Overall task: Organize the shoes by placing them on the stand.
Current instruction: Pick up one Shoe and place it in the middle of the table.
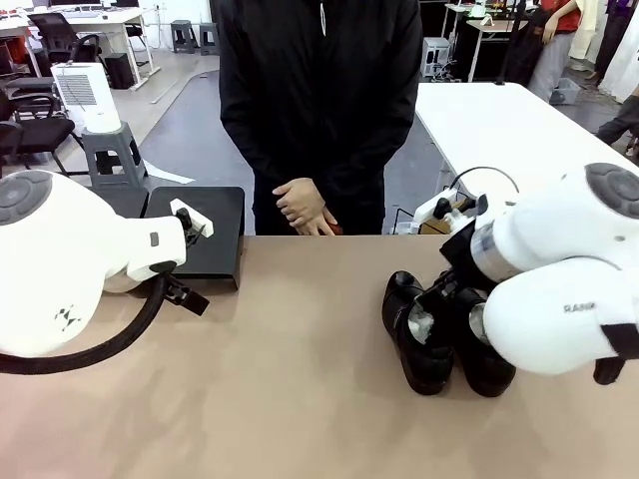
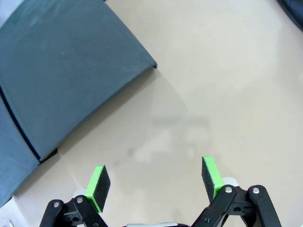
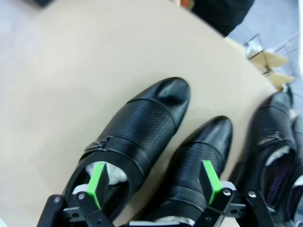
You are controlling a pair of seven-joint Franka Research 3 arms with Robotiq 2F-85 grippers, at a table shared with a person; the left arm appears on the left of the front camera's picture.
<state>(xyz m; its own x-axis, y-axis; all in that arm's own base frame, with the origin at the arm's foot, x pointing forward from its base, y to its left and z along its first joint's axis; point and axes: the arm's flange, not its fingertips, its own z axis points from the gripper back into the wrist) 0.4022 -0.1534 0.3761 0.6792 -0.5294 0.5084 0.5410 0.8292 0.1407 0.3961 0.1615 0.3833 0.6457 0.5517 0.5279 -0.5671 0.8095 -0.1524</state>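
Note:
Glossy black shoes stand close together on the right of the table: one (image 1: 414, 334) and one (image 1: 484, 361) partly hidden by my right arm. In the right wrist view, two shoes (image 3: 137, 127) (image 3: 201, 153) lie side by side with toes pointing away, white paper in their openings, and a third shoe (image 3: 270, 142) lies at the right. My right gripper (image 3: 154, 183) hovers open just above the first two, one pad over each. The black stand (image 1: 195, 235) sits at the table's far left edge. My left gripper (image 2: 155, 182) is open over bare table beside the stand (image 2: 61, 71).
A person in a black jacket stands at the far side with clasped hands (image 1: 305, 210) just beyond the table edge. The beige table (image 1: 290, 379) has free room in the middle, between stand and shoes. My bulky left arm (image 1: 60, 259) overhangs the left side.

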